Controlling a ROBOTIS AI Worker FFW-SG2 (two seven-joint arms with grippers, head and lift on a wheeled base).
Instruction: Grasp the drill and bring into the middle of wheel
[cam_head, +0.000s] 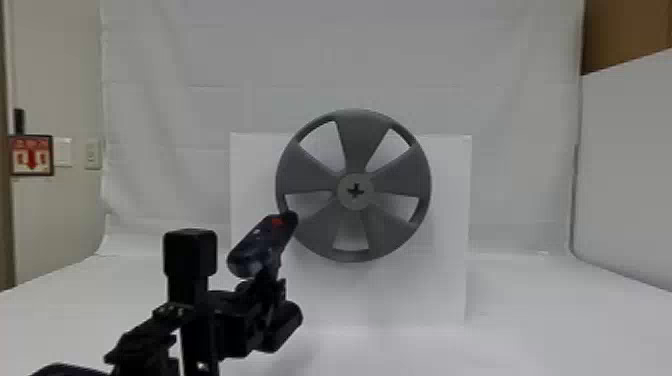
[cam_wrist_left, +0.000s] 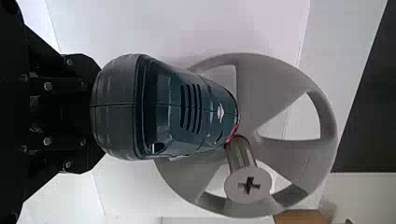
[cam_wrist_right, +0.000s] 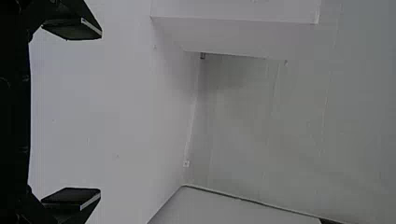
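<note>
My left gripper (cam_head: 270, 290) is shut on the drill (cam_head: 260, 245), holding it up in front of the lower left of the grey wheel (cam_head: 357, 125). The drill's nose points forward and to the right, lower than the hub and left of it. In the left wrist view the drill (cam_wrist_left: 177, 109) hides the fingertips of the left gripper (cam_wrist_left: 91, 112); behind it are the wheel (cam_wrist_left: 299, 163) and its protruding hub (cam_wrist_left: 248, 185) with a cross-shaped hole. My right gripper (cam_wrist_right: 72, 112) stands open with nothing between its fingers.
Behind the wheel stands a white board (cam_head: 450, 225) on the white table (cam_head: 550, 320). White sheeting (cam_head: 250, 60) hangs at the back, and a pale panel (cam_head: 630, 175) rises at the right.
</note>
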